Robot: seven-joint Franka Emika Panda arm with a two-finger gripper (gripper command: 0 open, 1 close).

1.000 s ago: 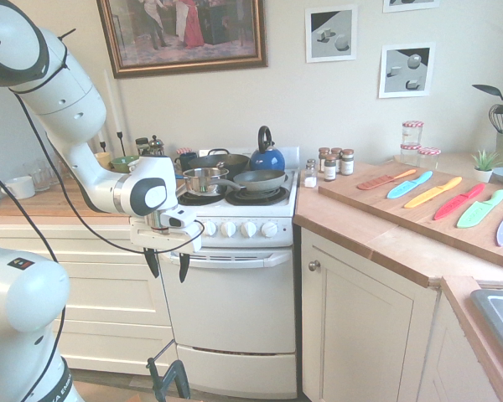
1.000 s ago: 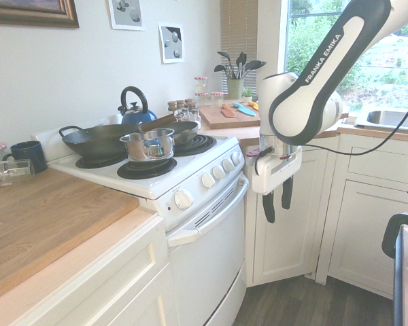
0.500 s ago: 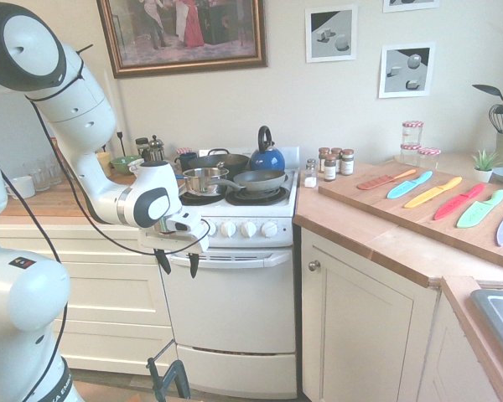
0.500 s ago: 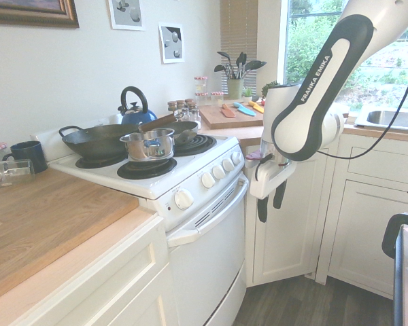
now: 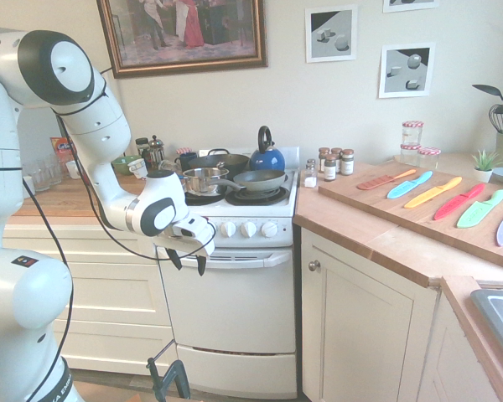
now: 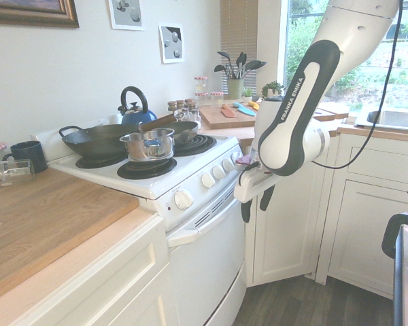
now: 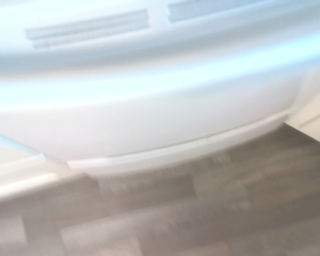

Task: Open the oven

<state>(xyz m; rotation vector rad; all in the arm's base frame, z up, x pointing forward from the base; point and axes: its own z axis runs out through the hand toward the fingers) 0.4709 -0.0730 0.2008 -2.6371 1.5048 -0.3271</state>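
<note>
Cream kitchen cabinets and a wooden counter (image 5: 377, 239) run along two walls, with framed pictures above. At the centre of the first exterior view stands the oven (image 5: 235, 301), a small white cooker set between the cabinets, its door closed. Across the top of that door runs a wide white handle (image 5: 243, 258), just below a row of white knobs (image 5: 239, 229). On the burners sit a steel saucepan (image 5: 203, 179), dark pans and a blue kettle (image 5: 267, 154), all clear of the door's swing. My white arm enters from the left of that view and bends down toward the oven front. My tool (image 5: 187, 260) hangs at the left end of the handle, pointing steeply downward, its two dark fingers spread apart and gripping nothing. I judge this pose is meant to let the fingers drop over the handle bar from above. From the opposite side, my tool (image 6: 254, 204) shows just beside the oven's front corner, apart from the handle. The wrist view, blurred, looks down the white door toward the wood floor (image 7: 202, 213). The pull has not begun.
</note>
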